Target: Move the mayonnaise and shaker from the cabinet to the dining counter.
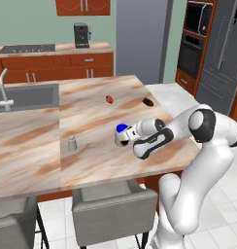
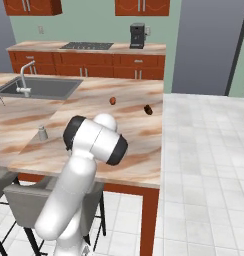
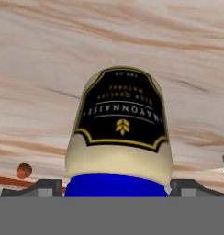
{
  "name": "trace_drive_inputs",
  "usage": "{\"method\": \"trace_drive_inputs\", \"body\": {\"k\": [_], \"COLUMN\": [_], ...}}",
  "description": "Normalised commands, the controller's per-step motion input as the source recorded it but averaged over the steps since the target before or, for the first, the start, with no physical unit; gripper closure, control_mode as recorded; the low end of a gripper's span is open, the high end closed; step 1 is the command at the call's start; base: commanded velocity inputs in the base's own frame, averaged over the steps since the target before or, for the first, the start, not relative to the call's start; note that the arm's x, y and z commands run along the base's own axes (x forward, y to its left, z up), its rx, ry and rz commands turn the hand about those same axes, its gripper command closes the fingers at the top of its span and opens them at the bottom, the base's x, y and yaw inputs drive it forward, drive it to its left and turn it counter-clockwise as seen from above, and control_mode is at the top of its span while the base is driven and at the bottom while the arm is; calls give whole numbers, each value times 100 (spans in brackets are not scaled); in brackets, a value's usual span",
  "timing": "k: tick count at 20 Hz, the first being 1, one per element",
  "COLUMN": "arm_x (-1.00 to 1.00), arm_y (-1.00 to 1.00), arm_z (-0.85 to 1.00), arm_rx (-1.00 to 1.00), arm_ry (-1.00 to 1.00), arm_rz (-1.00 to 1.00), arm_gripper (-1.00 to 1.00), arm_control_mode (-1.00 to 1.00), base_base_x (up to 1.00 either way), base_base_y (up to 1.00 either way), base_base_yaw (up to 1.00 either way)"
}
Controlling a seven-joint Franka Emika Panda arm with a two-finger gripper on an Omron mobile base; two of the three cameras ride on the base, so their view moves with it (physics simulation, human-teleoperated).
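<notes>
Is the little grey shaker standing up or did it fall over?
Standing up. The shaker sits upright on the dining counter, its top pointing upward, apart from the mayonnaise.

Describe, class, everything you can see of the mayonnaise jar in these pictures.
The mayonnaise jar is small and squat, with a pale cream body, a bright blue round lid and a black label edged in gold, lettered MAYONNAISE above a small wheat emblem. It looks glossy, like plastic or glass. It stands on the beige veined dining counter, right of the small grey shaker. The claw is at the jar, lid end nearest the hand, one dark fingertip either side. Whether the fingertips touch it cannot be told.
</notes>
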Motion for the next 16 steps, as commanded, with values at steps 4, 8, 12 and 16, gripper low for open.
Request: {"method": "trace_drive_inputs", "body": {"k": [4,8,12,16], "arm_x": [-10,-21,-33,-65], "arm_y": [-1,0,0,-11], "arm_z": [0,4,12,32], "arm_rx": [-4,-5,-8,-7], "arm_ry": [-5,-3,0,-3], "arm_rz": [0,0,0,0], "arm_gripper": [-100,-100,-100,-100], "arm_control_mode": [-100,-100,-100,-100], "base_base_x": [0,0,0,0], "base_base_y": [0,0,0,0], "base_base_yaw": [0,0,0,0]}}
